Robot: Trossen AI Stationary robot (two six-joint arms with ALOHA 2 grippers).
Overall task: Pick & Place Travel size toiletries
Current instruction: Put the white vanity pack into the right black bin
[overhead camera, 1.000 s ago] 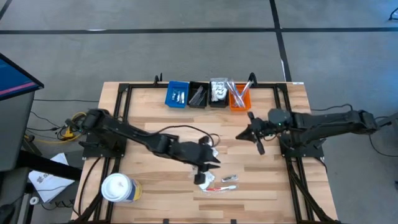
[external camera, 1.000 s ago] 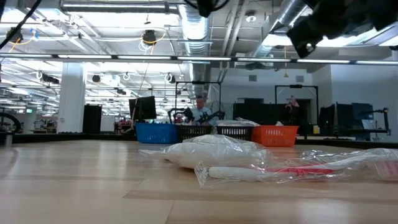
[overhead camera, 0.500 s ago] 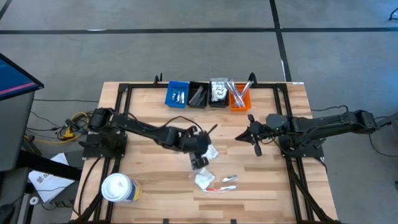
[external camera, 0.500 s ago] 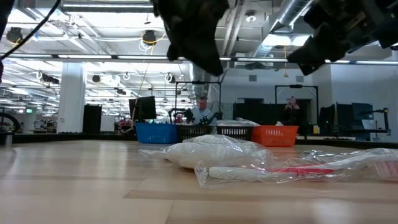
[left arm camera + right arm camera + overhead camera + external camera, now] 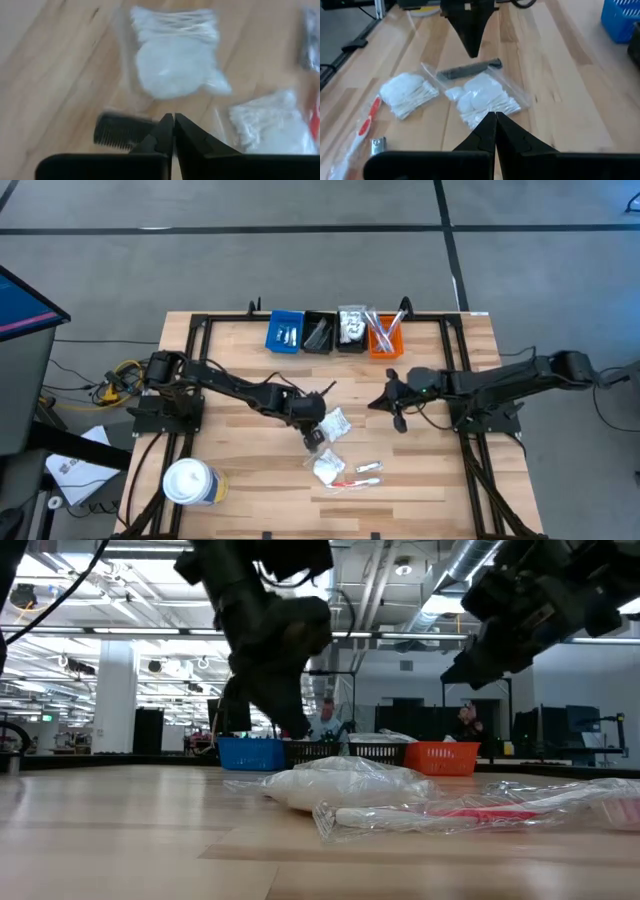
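Observation:
A thin black comb (image 5: 121, 131) lies flat on the wooden table beside a clear sachet of cotton pads and swabs (image 5: 172, 55). My left gripper (image 5: 173, 118) is shut and points down. Its tips (image 5: 472, 52) hover just above the comb (image 5: 470, 68), with a gap showing in the right wrist view. A second white sachet (image 5: 328, 468), a bagged red toothbrush (image 5: 470, 812) and a small packet (image 5: 368, 467) lie nearer the table's front edge. My right gripper (image 5: 394, 418) is shut in the air, to the right of the sachets and holding nothing.
Blue (image 5: 285, 330), black (image 5: 320, 332), black (image 5: 350, 326) and orange (image 5: 385, 336) bins stand in a row at the table's far edge. A large white tub (image 5: 190, 482) stands at the near left corner. Bare wood lies between the bins and the sachets.
My left gripper has come down from above the sachets and shifted a little toward the table's left, rolling as it sank, and now hangs over the comb. My right gripper has sunk and reached toward the table's left. The items on the table have not moved.

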